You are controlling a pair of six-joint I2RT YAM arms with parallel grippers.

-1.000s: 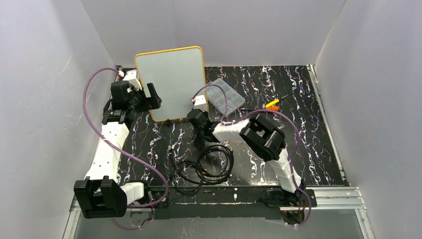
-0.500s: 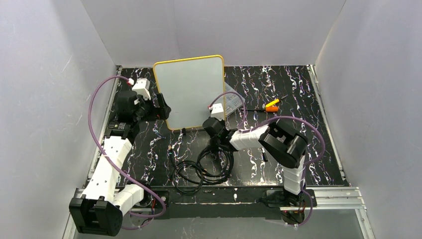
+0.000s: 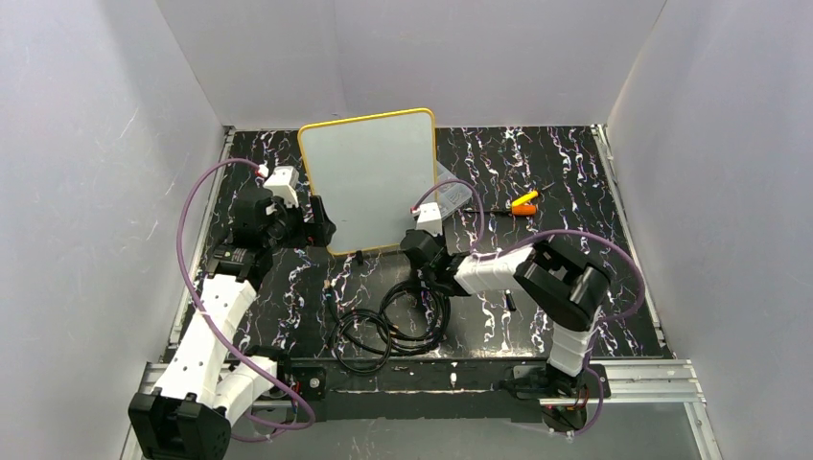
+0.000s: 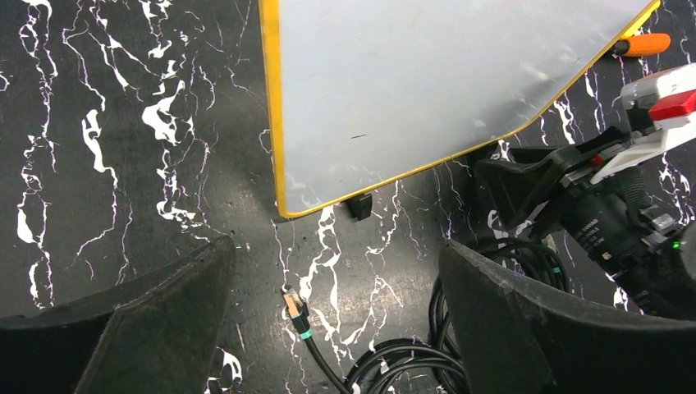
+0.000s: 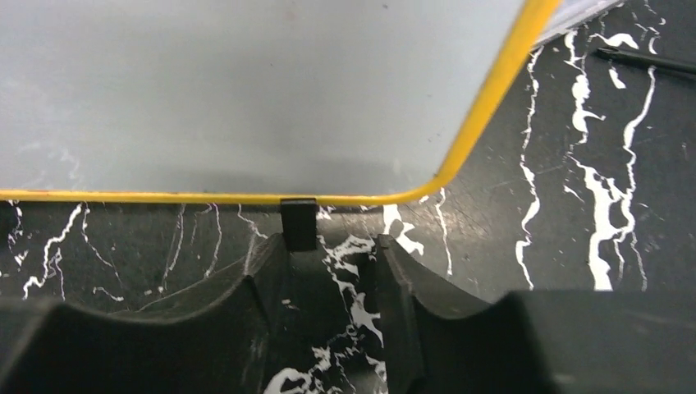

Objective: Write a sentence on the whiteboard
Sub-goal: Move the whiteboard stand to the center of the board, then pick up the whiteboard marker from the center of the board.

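We see a black, white-veined surface [image 3: 575,172] w/ pale walls on three sides. The whiteboard [image 3: 374,177] is the biggest thing on it, left of centre and toward the far side. Its yellow frame's far edge overlaps the back wall in the top view, so it looks tipped up, though we can't tell what props it. Its face reads plain grey-white w/ one tiny dark mark.

The left arm [image 3: 216,307] runs up the left side. The left gripper [image 4: 335,254] sits just beside the board's left edge, fingers spread wide w/ a cable's plug end and black cable showing btwn them. The right arm [image 3: 566,287] bends in from the right toward the board's near-right corner. The right gripper [image 5: 331,246] lies low at the near edge, fingers about half open and pinching nothing.

Black cables [image 3: 388,326] lie coiled on the near side, btwn the arms. A clear box [image 3: 452,192] pokes out from behind the board's right edge. Further right, well apart from the board, is an orange-yellow item [image 3: 524,201]. A small black foot [image 5: 299,223] under the board's near edge rests on the surface, right at the tip of one right-gripper finger.
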